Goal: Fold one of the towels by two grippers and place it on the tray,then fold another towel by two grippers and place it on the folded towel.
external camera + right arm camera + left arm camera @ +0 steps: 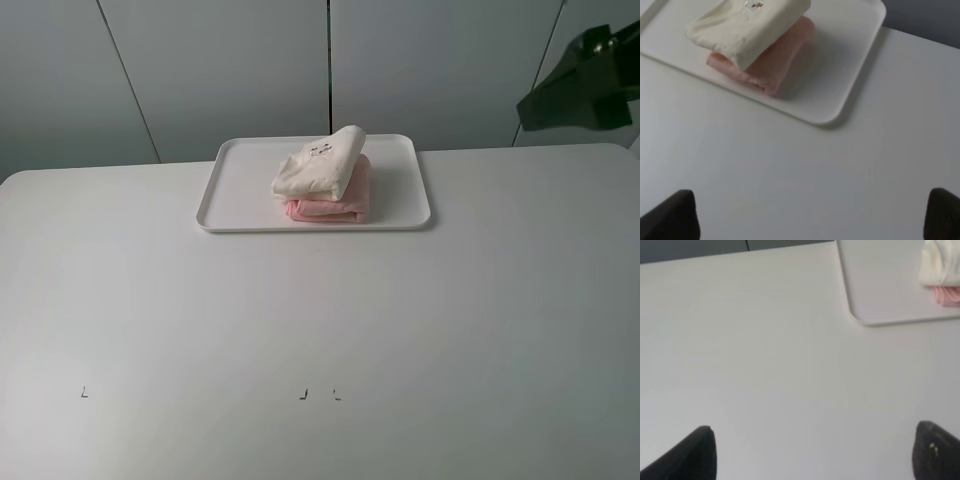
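Nearest to us, our left pincer and right pincer both hang spread wide over the bare counter, holding nothing and well apart from the work. Farther back sits the tray, and in it the folded pink towel lies flat with the folded cream towel stacked directly on top, its small stitched mark facing up. We judge both folds and both placements done; as far as we can see, nothing of the task is left.
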Controlling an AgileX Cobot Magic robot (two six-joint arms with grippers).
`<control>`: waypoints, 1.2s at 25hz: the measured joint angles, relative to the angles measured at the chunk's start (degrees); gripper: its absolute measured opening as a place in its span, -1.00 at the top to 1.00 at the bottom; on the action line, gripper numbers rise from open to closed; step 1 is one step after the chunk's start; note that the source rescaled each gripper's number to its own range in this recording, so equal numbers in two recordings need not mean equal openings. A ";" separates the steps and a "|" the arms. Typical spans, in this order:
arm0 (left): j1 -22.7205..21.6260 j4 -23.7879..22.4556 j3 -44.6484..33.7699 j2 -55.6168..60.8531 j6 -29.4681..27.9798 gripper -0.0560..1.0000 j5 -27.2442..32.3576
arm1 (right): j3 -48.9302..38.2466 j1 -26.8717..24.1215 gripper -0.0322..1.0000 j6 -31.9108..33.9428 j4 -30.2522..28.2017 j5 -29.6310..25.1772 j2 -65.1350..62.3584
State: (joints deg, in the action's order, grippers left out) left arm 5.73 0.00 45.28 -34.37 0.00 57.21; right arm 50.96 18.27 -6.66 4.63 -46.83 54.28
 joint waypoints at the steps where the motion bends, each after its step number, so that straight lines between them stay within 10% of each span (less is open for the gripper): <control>1: 0.00 0.00 0.00 1.08 0.00 -1.00 2.20 | -1.53 0.00 -0.94 0.00 -0.36 -0.74 -2.52; 14: 0.00 0.33 0.00 20.35 0.00 -1.00 10.72 | -7.87 0.00 -0.94 0.00 -1.18 -17.78 -32.21; 30: 0.00 0.89 -4.06 34.04 0.00 -1.00 13.34 | -11.38 0.00 -0.94 1.41 -2.44 -20.62 -51.16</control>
State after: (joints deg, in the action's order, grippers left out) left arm 5.73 0.89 41.21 -0.34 0.00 70.55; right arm 39.57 18.27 -5.25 2.19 -67.45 3.11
